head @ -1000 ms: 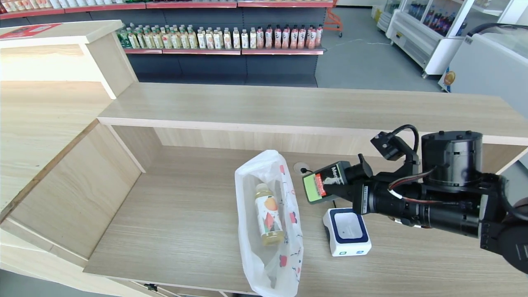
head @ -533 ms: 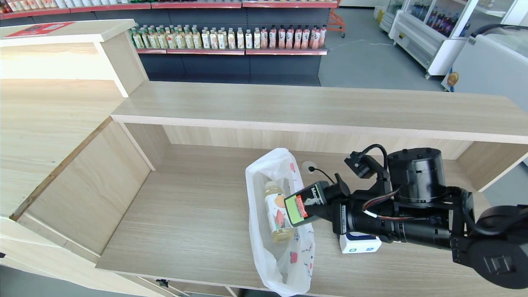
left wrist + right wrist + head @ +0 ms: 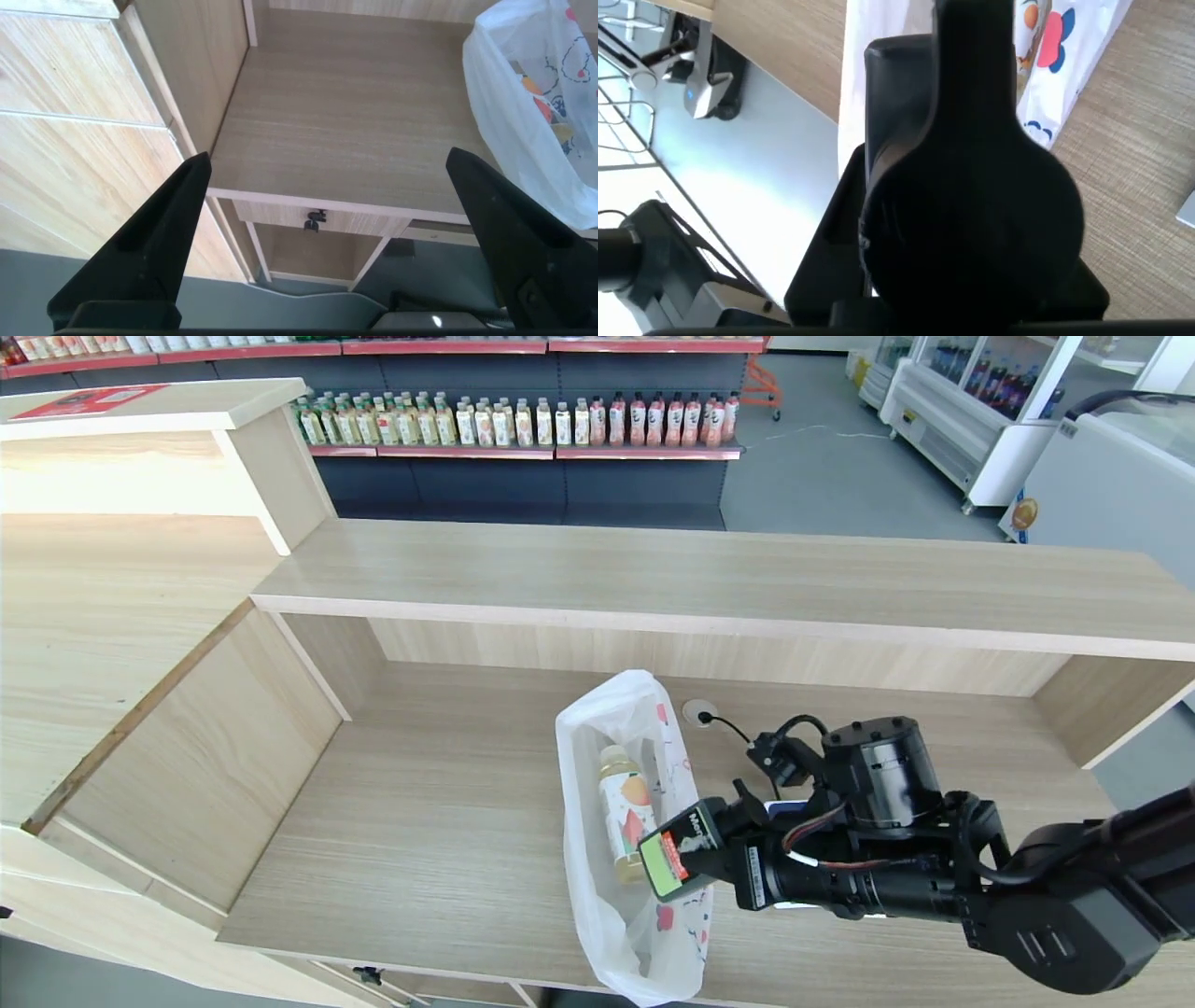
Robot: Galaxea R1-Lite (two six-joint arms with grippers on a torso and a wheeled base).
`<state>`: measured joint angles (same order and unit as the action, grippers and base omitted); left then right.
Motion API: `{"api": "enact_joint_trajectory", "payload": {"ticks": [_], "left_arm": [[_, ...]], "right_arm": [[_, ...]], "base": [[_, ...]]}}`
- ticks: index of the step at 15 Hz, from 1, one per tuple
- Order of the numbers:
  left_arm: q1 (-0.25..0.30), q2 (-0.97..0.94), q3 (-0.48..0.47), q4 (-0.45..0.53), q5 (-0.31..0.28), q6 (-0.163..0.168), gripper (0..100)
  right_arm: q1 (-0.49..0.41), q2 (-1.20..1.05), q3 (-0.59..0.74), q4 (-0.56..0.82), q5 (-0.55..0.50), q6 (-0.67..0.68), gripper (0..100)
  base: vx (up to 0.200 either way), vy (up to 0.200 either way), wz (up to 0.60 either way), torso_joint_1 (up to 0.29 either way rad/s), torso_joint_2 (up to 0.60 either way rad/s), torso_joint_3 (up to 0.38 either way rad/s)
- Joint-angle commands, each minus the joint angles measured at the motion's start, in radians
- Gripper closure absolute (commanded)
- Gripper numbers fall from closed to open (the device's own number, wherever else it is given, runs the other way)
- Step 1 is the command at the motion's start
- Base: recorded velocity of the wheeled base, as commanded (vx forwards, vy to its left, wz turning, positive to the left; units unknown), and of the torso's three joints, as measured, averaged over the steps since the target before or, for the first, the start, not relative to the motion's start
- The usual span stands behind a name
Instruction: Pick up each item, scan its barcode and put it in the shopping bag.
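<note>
Shopping bag [image 3: 579, 803] lower centre of frame on the counter [image 3: 448, 821], bottle [image 3: 624, 807] inside it. Box [image 3: 674, 851], clamped in the right gripper [image 3: 714, 835], sits over the bag's right edge; drinks shelf [image 3: 523, 454] across the top, behind the counter

box [image 3: 674, 859] over open shopping bag [image 3: 579, 821], bottle [image 3: 624, 807] inside

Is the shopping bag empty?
No. A drink bottle lies inside the shopping bag, seen through its open mouth.

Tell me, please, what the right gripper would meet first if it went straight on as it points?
Probably the bottle in the shopping bag, or the bag's far wall; the right gripper, shut on the box, points across its mouth.
</note>
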<state>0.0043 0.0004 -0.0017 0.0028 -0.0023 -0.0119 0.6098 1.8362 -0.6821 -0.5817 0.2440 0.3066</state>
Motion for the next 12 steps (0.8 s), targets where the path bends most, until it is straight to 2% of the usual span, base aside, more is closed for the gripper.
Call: {"api": "enact_joint_trajectory", "payload": {"ticks": [1, 12], "left_arm": [[0.0, 0.0, 0.0, 0.0, 0.001, 0.0, 0], [0.0, 0.0, 0.0, 0.0, 0.001, 0.0, 0]], "right_arm": [[0.002, 0.091, -0.005, -0.001, 0.001, -0.02, 100], [0.021, 0.276, -0.111, -0.04, -0.042, -0.231, 100]], "base": [[0.0, 0.0, 0.0, 0.0, 0.0, 0.0], [0.0, 0.0, 0.0, 0.0, 0.0, 0.0]]}}
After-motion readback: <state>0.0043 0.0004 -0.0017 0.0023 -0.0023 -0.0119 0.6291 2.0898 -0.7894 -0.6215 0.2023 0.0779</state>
